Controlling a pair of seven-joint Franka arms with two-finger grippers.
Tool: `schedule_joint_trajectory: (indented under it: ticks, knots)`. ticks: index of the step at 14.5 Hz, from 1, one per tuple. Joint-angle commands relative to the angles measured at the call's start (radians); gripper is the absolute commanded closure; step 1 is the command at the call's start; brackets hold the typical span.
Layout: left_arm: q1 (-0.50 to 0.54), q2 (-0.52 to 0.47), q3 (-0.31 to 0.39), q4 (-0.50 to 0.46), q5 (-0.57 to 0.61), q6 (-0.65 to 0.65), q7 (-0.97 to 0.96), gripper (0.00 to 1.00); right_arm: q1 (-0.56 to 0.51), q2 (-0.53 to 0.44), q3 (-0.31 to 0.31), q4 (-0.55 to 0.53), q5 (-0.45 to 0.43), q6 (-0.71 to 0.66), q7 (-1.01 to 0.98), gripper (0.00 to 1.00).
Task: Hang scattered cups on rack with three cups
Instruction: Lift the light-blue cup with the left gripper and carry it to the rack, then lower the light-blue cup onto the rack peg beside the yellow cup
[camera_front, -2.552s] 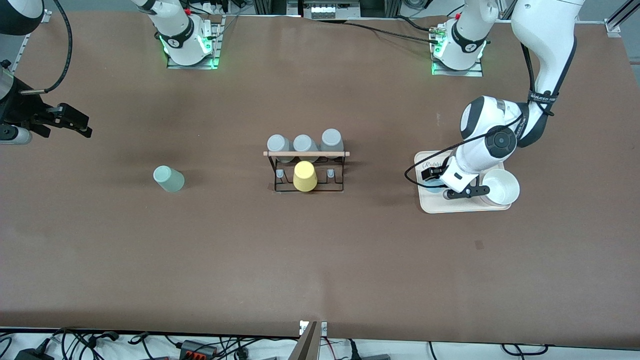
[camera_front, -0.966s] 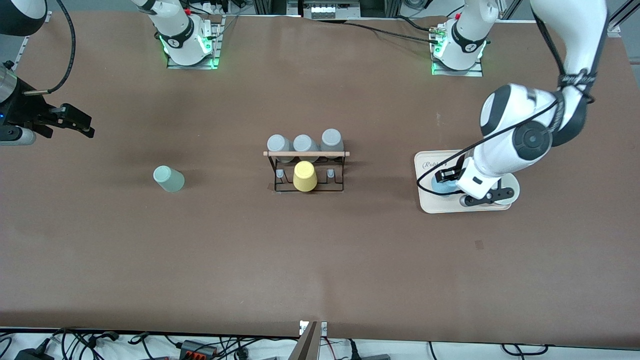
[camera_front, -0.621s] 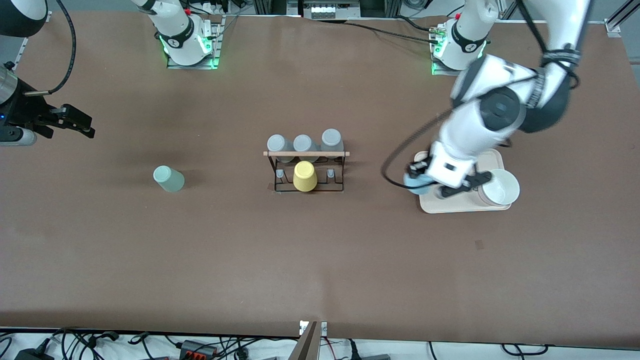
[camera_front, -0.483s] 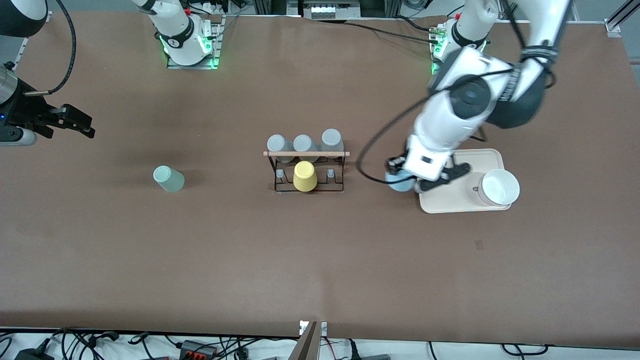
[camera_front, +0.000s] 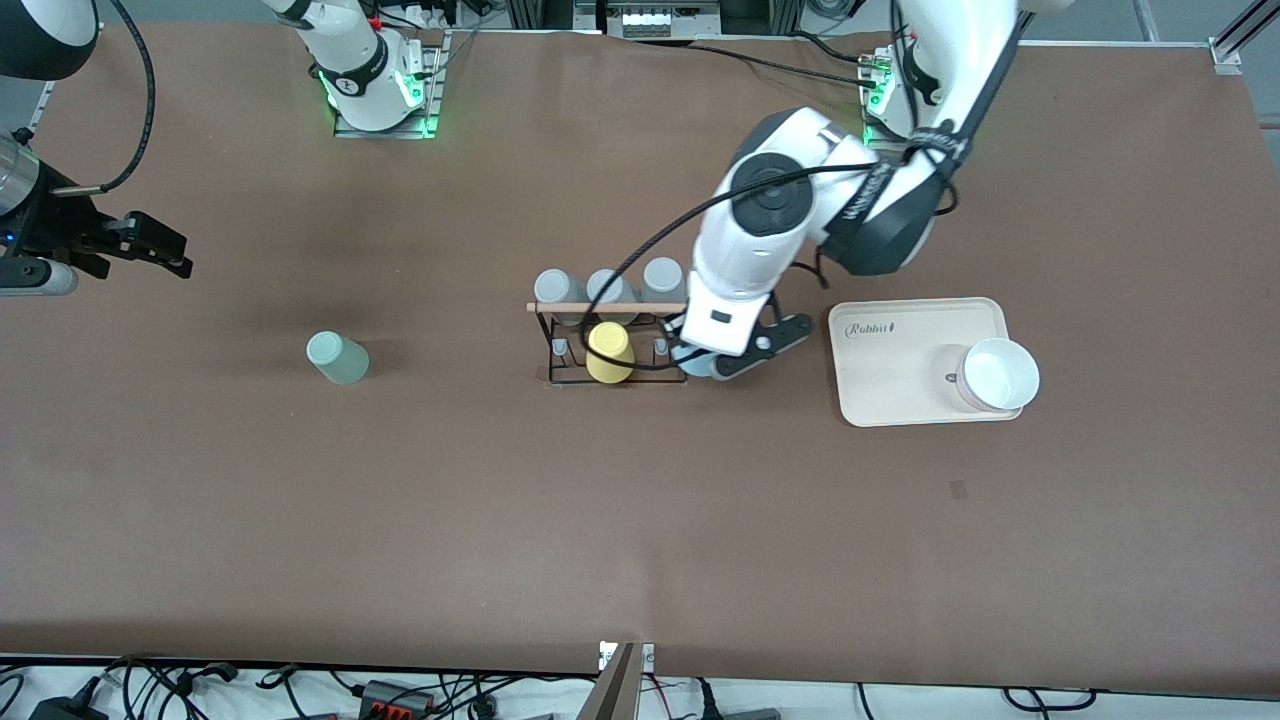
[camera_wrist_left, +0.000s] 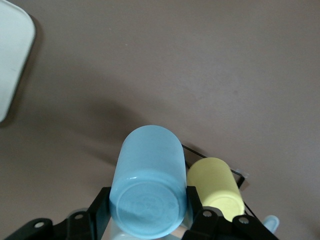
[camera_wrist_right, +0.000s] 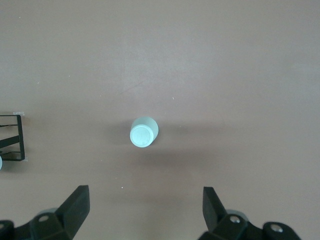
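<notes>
My left gripper (camera_front: 712, 360) is shut on the light blue cup (camera_front: 695, 367), gripping its sides, over the end of the rack (camera_front: 612, 308) toward the left arm. In the left wrist view the blue cup (camera_wrist_left: 150, 180) fills the space between the fingers (camera_wrist_left: 196, 206), bottom toward the camera, beside the yellow cup (camera_wrist_left: 217, 186). The pale mint cup (camera_front: 337, 358) stands upside down on the table toward the right arm's end. My right gripper (camera_front: 165, 250) waits open there, high over the table, with the mint cup (camera_wrist_right: 144, 132) ahead of it and nothing between its fingers.
Three grey cups (camera_front: 610, 287) hang on the rack's upper row and a yellow cup (camera_front: 609, 352) on a lower peg. A beige tray (camera_front: 900, 370) with a white mug (camera_front: 997, 375) lies toward the left arm's end.
My left gripper has lifted the blue cup off the beige tray and carried it across to the rack's end beside the yellow cup. The right arm has barely moved.
</notes>
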Motion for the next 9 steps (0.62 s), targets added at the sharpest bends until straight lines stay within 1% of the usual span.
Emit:
schedule_joint_trajectory:
  ticks: [1, 9]
  knots:
    - [-0.041, 0.068, 0.019, 0.116, 0.001, -0.042, -0.04, 0.67, 0.001, -0.001, 0.003, 0.006, -0.011, -0.009, -0.014, 0.0]
    - [-0.067, 0.125, 0.017, 0.112, 0.017, -0.033, -0.065, 0.67, 0.0, 0.001, 0.003, 0.005, -0.011, -0.009, -0.014, 0.0]
